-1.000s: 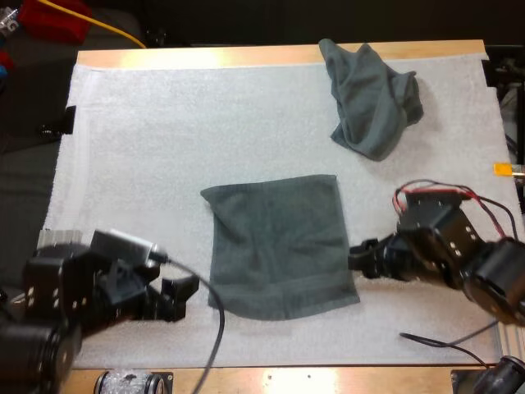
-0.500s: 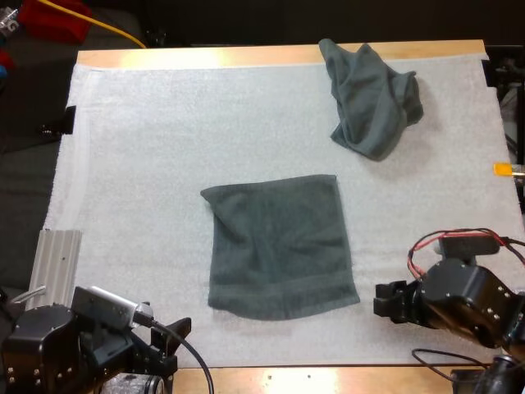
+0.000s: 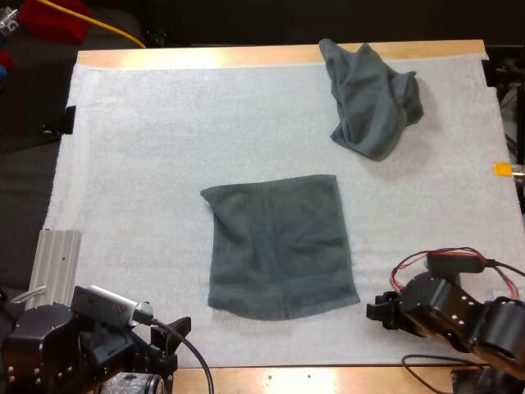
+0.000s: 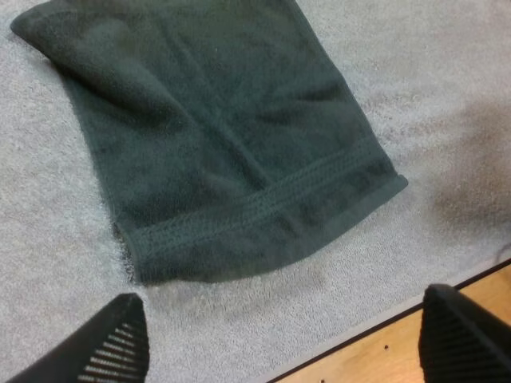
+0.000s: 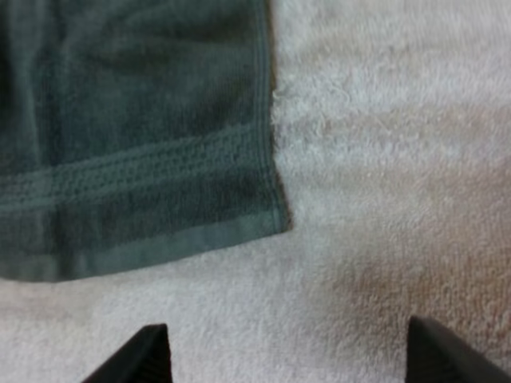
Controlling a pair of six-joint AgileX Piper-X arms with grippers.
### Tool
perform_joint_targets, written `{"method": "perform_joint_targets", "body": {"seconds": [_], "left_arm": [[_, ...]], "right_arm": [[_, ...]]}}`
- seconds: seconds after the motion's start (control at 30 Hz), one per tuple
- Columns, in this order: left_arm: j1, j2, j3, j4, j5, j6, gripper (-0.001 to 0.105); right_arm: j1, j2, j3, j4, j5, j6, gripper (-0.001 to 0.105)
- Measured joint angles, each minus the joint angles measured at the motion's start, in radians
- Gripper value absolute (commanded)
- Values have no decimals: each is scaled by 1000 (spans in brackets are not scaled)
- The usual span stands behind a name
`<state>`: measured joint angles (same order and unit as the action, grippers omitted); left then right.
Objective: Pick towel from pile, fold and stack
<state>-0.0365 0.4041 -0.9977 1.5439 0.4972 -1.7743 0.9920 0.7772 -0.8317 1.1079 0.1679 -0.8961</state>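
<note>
Jaws gape wide and empty on both: left gripper (image 3: 171,345) off the flat towel (image 3: 279,246), near-left corner; right gripper (image 3: 377,309) beside its near-right corner; crumpled towel (image 3: 373,98) far right.

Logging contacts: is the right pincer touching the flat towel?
Apart. The right wrist view shows white mat between the open right pincer and the flat towel's corner.

The flat dark grey-green terry towel (image 4: 231,136) loses its far side to the left wrist view's edge; the right wrist view cuts off all but its near right corner; the left gripper (image 4: 291,339) and right gripper (image 5: 283,355) show spread black fingertips alone.
</note>
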Motion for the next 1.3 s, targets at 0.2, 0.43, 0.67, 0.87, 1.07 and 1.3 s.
{"method": "perform_joint_targets", "body": {"seconds": [0.2,0.43,0.67,0.87,1.07,1.3], "left_arm": [[0,0,0,0,0,-14,69],[0,0,0,0,0,-25,69],[0,0,1,0,-3,-53,69],[0,15,49,0,-14,-59,69],[0,48,77,2,-19,-59,69],[0,59,80,2,-19,-59,69]], "right_arm": [[0,0,111,-130,-33,66,59],[-106,0,262,-351,-166,157,59],[-245,1,376,-613,-300,239,59],[-285,52,440,-711,-369,255,59],[-285,134,466,-826,-398,270,59],[-285,268,466,-936,-405,308,59]]}}
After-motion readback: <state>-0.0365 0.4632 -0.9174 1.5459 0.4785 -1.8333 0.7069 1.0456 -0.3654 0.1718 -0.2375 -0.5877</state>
